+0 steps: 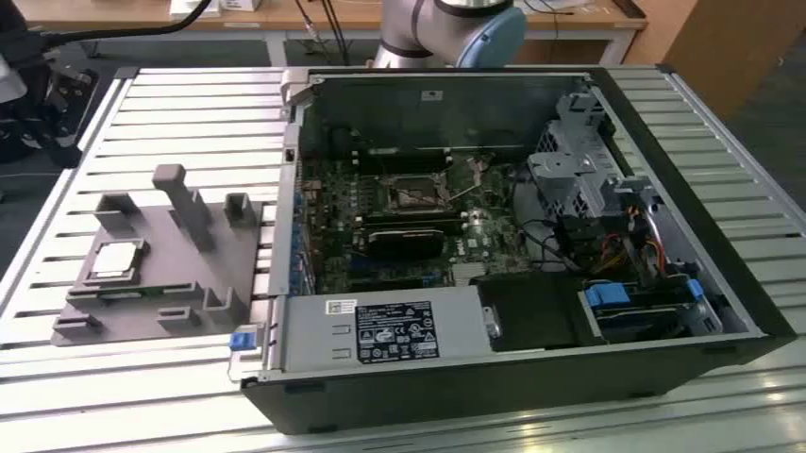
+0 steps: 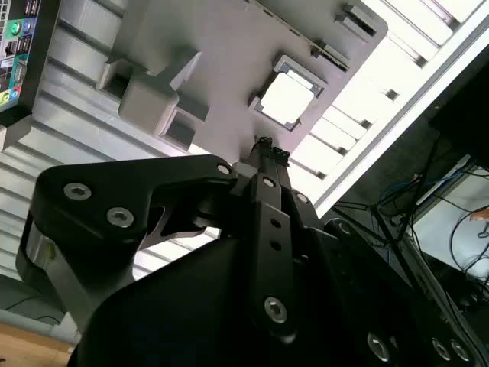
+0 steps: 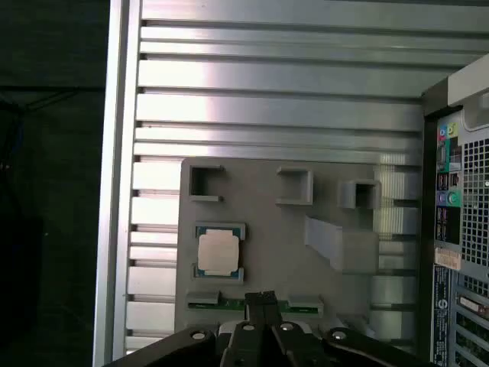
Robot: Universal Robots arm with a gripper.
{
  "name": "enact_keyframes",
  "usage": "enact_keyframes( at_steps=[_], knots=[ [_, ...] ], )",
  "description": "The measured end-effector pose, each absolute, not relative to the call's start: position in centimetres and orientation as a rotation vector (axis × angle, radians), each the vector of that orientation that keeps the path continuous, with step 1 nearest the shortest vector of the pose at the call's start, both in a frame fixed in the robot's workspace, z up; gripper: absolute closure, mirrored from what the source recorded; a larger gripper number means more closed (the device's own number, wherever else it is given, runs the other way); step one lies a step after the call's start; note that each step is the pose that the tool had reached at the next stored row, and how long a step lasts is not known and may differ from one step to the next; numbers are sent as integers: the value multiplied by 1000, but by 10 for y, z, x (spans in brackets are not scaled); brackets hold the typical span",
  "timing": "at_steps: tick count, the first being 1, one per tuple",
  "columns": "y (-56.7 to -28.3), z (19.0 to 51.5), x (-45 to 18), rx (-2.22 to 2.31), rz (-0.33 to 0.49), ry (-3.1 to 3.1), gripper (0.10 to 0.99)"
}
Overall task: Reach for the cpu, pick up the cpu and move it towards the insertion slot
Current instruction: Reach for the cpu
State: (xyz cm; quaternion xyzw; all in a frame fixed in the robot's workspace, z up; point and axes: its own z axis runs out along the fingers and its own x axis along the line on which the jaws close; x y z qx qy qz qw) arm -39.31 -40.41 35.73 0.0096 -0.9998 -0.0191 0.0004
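The cpu (image 1: 116,261) is a small silvery square chip lying flat in a recess of the grey plastic fixture (image 1: 189,283), at the exterior view's left. In both wrist views the cpu (image 3: 218,251) (image 2: 286,99) lies on the fixture (image 3: 260,206) just beyond my gripper (image 3: 260,298) (image 2: 264,144). The gripper hangs above it, apart from it. Its fingertips are pressed together and hold nothing. The insertion slot (image 1: 412,193) is a small black square socket with a metal frame on the green board inside the open computer case (image 1: 377,330).
The fixture has upright grey posts (image 1: 189,203) beside the cpu. Fixture and case rest on a slatted aluminium table (image 1: 189,104). A black card (image 1: 403,241), drive cage (image 1: 573,175) and cables (image 1: 617,250) crowd the case. The table edge (image 3: 118,191) drops to a dark floor.
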Motion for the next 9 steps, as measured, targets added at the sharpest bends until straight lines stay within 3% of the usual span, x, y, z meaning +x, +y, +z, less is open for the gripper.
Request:
enact_keyframes(
  at_steps=[9],
  knots=[
    [-404, 357, -394, 30, -60, -3140, 980]
  ],
)
